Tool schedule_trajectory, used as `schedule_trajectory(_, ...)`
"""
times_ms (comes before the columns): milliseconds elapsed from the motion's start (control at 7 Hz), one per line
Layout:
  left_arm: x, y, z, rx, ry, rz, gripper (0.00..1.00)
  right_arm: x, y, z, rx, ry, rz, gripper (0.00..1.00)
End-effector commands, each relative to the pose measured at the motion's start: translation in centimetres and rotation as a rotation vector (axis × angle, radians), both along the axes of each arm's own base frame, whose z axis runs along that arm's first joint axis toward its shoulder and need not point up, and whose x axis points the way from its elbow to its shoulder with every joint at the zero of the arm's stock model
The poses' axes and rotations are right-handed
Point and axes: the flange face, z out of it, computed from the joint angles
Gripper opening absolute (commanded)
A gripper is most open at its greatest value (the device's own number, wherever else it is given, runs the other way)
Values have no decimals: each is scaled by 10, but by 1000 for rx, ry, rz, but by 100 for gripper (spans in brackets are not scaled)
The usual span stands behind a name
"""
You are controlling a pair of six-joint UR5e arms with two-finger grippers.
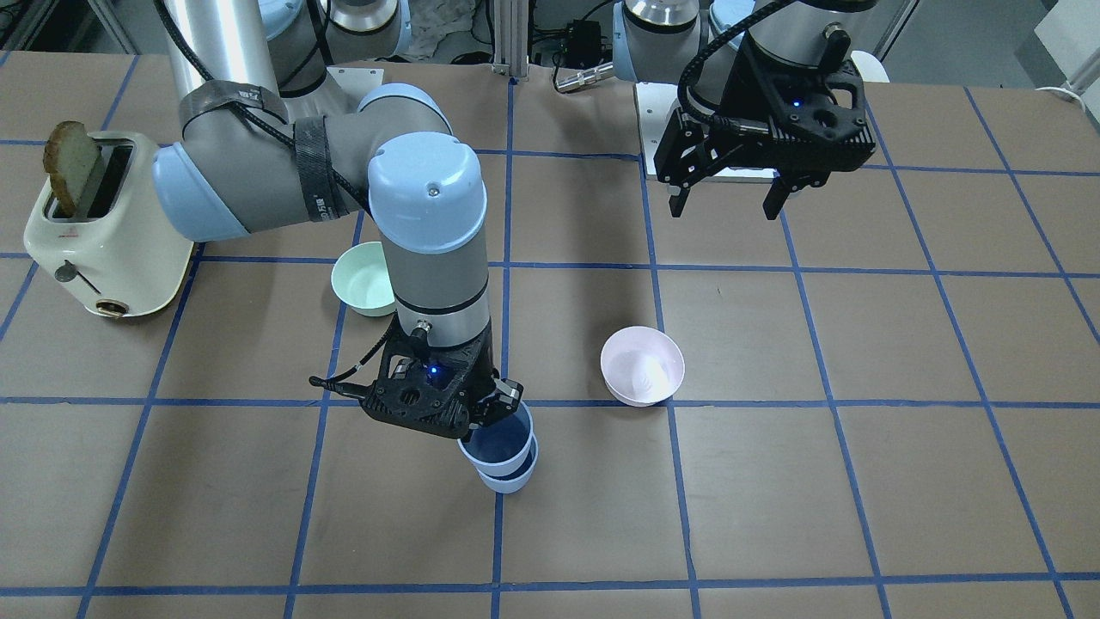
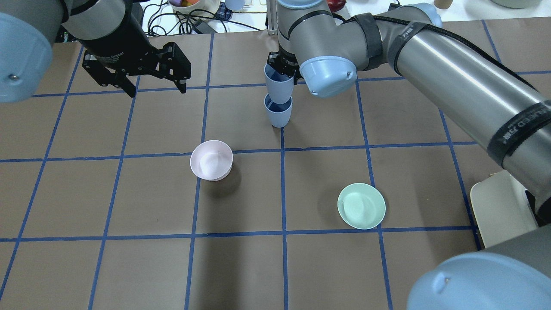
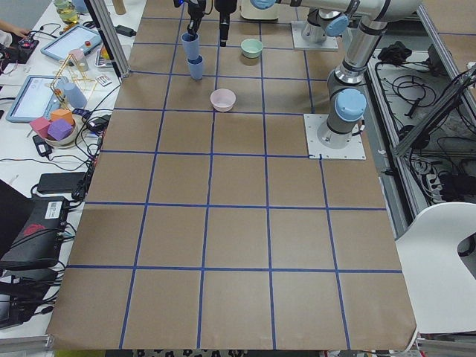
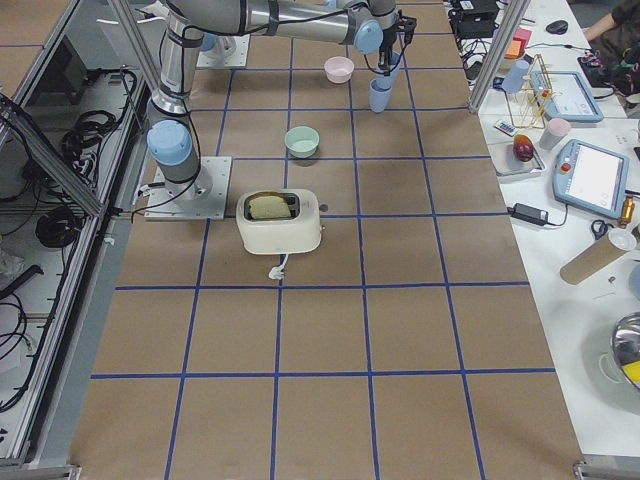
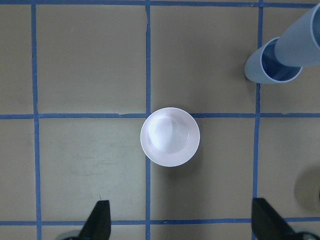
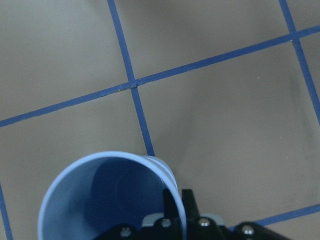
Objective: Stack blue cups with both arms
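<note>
Above the lower blue cup (image 2: 279, 114), right hand (image 1: 503, 406) clamps the upper cup (image 2: 278, 86); left hand (image 2: 156, 89) hangs spread.

The upper pale periwinkle-blue plastic tumbler (image 2: 279, 82) sits partly inside the lower tumbler (image 2: 278, 113); nearer the robot, a pale pink bowl (image 2: 211, 160) lies left, a mint-green bowl (image 2: 361, 206) right.

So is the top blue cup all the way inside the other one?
Partly in: the upper cup has its base inside the lower cup, most of it above, right gripper on its rim.
</note>
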Motion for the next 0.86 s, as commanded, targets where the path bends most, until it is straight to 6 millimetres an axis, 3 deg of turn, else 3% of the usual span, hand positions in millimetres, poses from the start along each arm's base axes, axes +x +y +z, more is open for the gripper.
schedule_trajectory(0, 0, 0, -1, 2, 0, 0, 100, 4, 2, -3, 8, 0, 4, 0)
schedule_trajectory(286, 0, 0, 0, -1, 0, 0, 100, 5, 2, -12, 23, 7, 8, 0)
schedule_trajectory(429, 0, 0, 0, 1, 0, 0, 100, 5, 1, -13, 22, 6, 10, 16)
schedule_trajectory(571, 0, 0, 0, -1, 0, 0, 100, 5, 1, -14, 21, 14, 11, 74)
schedule_trajectory(714, 0, 1, 1, -1, 0, 0, 100, 4, 1, -12, 16, 15, 9, 83)
